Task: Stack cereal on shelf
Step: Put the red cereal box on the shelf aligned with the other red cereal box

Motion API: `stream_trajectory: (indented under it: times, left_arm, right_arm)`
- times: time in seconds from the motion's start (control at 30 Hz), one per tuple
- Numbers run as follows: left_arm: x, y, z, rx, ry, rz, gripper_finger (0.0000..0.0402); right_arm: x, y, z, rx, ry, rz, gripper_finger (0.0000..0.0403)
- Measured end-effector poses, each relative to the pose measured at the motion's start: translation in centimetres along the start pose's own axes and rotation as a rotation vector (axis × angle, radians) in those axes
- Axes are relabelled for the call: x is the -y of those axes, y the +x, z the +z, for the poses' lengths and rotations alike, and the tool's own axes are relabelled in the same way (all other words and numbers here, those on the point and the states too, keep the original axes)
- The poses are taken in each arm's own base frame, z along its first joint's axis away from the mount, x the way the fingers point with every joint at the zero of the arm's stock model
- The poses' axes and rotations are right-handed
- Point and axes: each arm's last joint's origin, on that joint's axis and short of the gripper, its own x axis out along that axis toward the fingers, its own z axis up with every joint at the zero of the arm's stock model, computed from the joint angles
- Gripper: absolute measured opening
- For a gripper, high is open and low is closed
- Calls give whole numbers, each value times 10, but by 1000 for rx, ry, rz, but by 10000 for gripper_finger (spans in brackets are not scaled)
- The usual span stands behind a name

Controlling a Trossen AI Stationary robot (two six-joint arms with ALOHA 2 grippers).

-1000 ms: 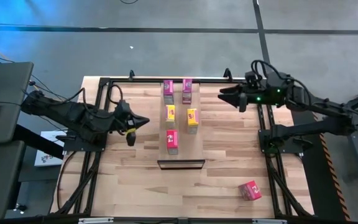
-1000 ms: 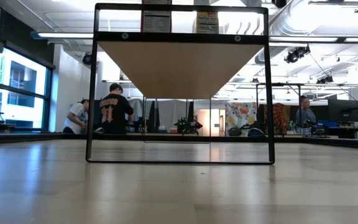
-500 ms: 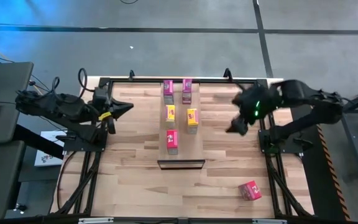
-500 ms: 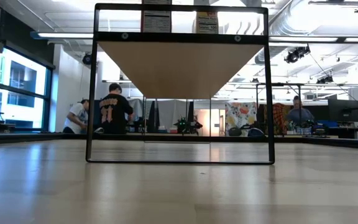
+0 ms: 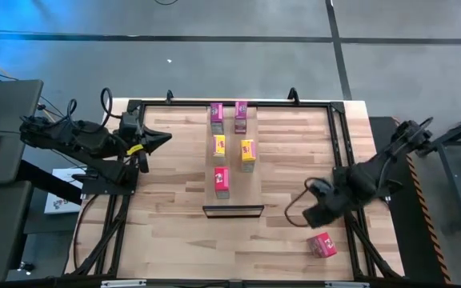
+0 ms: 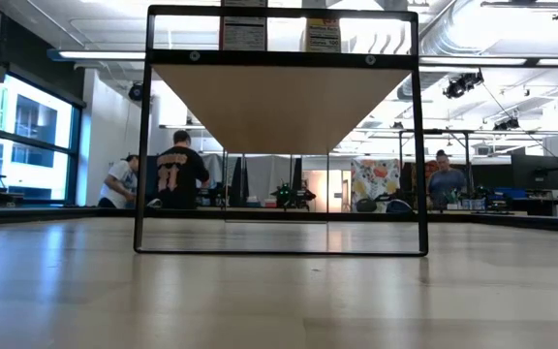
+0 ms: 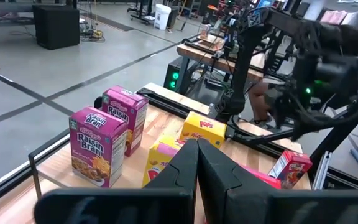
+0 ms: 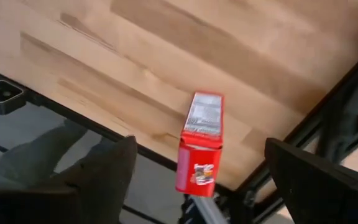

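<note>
The shelf point(image 5: 234, 172) is a pale plank with a dark frame point(image 5: 233, 211) at its near end. Five cereal boxes stand on it: two magenta point(image 5: 216, 114) point(image 5: 241, 114), two yellow point(image 5: 220, 146) point(image 5: 247, 150) and one red-pink point(image 5: 221, 181). A second red-pink box point(image 5: 322, 245) point(image 8: 202, 124) rests on the tabletop near the near right corner. My right gripper point(image 5: 318, 216) point(image 8: 199, 144) hovers open just above and to the far side of this box, touching nothing. My left gripper point(image 5: 162, 138) point(image 7: 197, 149) is shut, left of the shelf.
Dark metal rails point(image 5: 338, 160) run along the table's right and left sides. The table's near edge point(image 8: 104, 124) lies close behind the lone box. In the low view the shelf's frame point(image 6: 279, 136), the underside of its plank and the lower parts of two boxes show, with people in the room beyond.
My right arm has swung from the table's far right corner toward the near edge and dropped low, ending over the lone red-pink box with its gripper tipped downward. My left gripper drew back toward the left and far edges, then kept still. No box has moved.
</note>
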Motion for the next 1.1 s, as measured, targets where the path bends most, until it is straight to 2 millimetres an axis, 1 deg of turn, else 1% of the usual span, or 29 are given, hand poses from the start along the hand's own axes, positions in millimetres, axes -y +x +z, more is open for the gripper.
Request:
stream_trajectory:
  times: [0.1,0.23,0.4,0.5,0.63,0.8,0.93,1.0,1.1]
  left_arm:
    - [0,0,0,0,0,0,0]
    - [0,0,0,0,0,0,0]
    - [0,0,0,-1,0,-1,0]
    - [0,0,0,0,-1,-1,0]
    - [0,0,0,0,-1,-1,0]
    - [0,0,0,-1,-2,-1,0]
    - [0,0,0,-1,-2,-1,0]
    - [0,0,0,-1,-2,-1,0]
    - [0,0,0,-1,-1,-1,0]
  right_arm:
    - [2,19,-10,-27,44,6,342]
    - [7,37,-19,-41,103,-8,342]
    - [11,52,-29,-63,175,-6,342]
    - [11,63,-36,-91,180,39,342]
    - [13,76,-40,-112,188,65,342]
    - [23,89,-41,-99,192,25,342]
    - [27,95,-42,-105,181,5,340]
    - [29,98,-43,-121,175,-4,332]
    - [29,102,-45,-128,168,-27,307]
